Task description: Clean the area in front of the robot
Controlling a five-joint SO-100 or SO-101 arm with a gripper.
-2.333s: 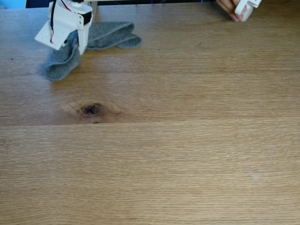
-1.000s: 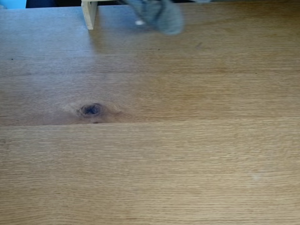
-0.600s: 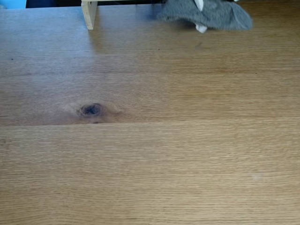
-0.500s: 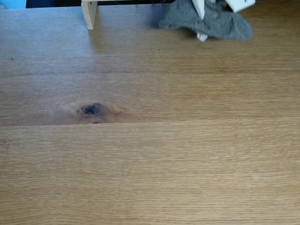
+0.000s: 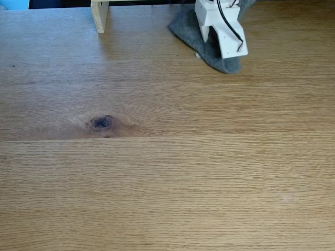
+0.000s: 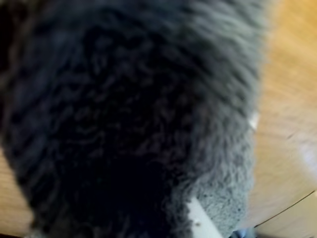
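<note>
The area is a broad oak-grain tabletop (image 5: 172, 172) with a dark oval knot (image 5: 102, 122) left of centre. At the far edge, right of centre, the robot's white gripper (image 5: 215, 48) points down onto a grey terry cloth (image 5: 186, 29). The cloth is bunched under and around its fingers and touches the wood. Seen from the wrist, the dark grey cloth (image 6: 124, 99) sits blurred right against the lens. A white fingertip (image 6: 203, 223) pokes out below it, and a strip of tabletop (image 6: 290, 124) lies to the right.
A pale wooden post (image 5: 99, 15) stands at the far edge, left of the gripper. Plank seams cross the table. A thin black wire (image 5: 229, 23) runs down the gripper's side.
The gripper has carried the cloth from the far left, lifted it, swept right along the far edge and come down toward the camera. The hand at the top right is gone.
</note>
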